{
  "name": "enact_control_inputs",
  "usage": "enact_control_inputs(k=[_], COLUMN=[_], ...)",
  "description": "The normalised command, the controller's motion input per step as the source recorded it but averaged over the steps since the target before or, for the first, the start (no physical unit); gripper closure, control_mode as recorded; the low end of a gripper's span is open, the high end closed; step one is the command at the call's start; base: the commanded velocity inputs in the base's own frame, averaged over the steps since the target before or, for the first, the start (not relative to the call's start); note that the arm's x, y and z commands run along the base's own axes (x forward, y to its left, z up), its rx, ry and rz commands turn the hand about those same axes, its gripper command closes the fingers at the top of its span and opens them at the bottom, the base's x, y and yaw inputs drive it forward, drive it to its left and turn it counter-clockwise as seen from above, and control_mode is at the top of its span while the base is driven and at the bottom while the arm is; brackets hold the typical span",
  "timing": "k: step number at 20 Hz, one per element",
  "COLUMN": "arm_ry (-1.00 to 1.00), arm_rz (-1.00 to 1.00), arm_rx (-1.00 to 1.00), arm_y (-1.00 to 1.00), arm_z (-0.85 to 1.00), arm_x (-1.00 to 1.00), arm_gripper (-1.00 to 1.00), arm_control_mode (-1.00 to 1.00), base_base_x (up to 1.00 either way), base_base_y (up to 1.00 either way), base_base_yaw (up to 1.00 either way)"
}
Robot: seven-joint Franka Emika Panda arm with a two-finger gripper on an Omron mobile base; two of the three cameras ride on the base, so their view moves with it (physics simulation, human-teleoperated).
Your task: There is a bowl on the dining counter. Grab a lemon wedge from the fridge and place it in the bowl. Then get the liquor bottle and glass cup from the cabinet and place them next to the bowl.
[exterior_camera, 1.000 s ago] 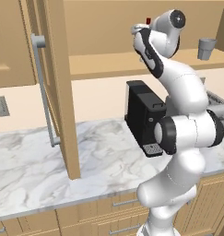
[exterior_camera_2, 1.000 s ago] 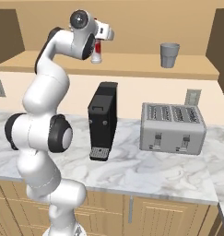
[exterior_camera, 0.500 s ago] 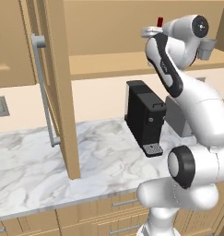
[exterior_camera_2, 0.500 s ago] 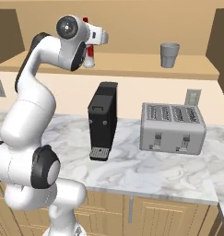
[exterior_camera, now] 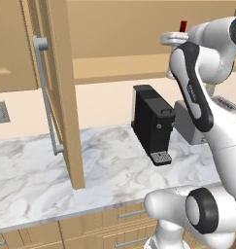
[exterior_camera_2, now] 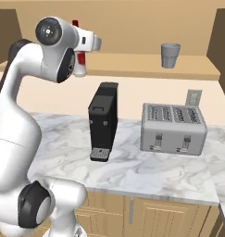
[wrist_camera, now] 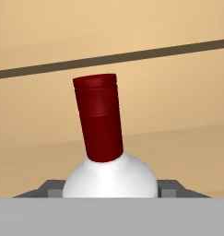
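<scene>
The open cabinet door stands at left. The liquor bottle is held in the air, between the tips of the pincer, jaws apparently closed on its body. Further right on the shelf stands the glass cup.

White liquor bottle with red cap, close before tan cabinet wall.

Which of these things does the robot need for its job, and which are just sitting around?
For the job:
- liquor bottle, up at the cabinet shelf
- glass cup, standing on the shelf
- cabinet, door open

Just sitting around:
- coffee machine on the counter
- toaster beside it
- wall socket behind the toaster
</scene>
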Motion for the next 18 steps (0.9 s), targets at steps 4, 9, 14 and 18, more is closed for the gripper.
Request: enact_control_inputs(k=[4, 9, 14, 18], arm_ry=[0.05, 0.01, 0.06, 0.11], arm_rz=[0.0, 0.0, 0.0, 0.0], arm_rx=[0.0, 0.0, 0.0, -0.02], arm_y=[0.01, 0.18, 0.25, 0.19], arm_z=[-0.22, -0.22, -0.34, -0.26], arm_x=[-1.0, -1.0, -0.61, -0.07], arm_gripper=[1.0, 1.0, 1.0, 1.0], arm_control_mode=[-1.0, -1.0, -1.0, -1.0], base_base_x=[0.0, 0.0, 0.0, 0.0], base_base_y=[0.0, 0.0, 0.0, 0.0], base_base_yaw=[0.0, 0.0, 0.0, 0.0])
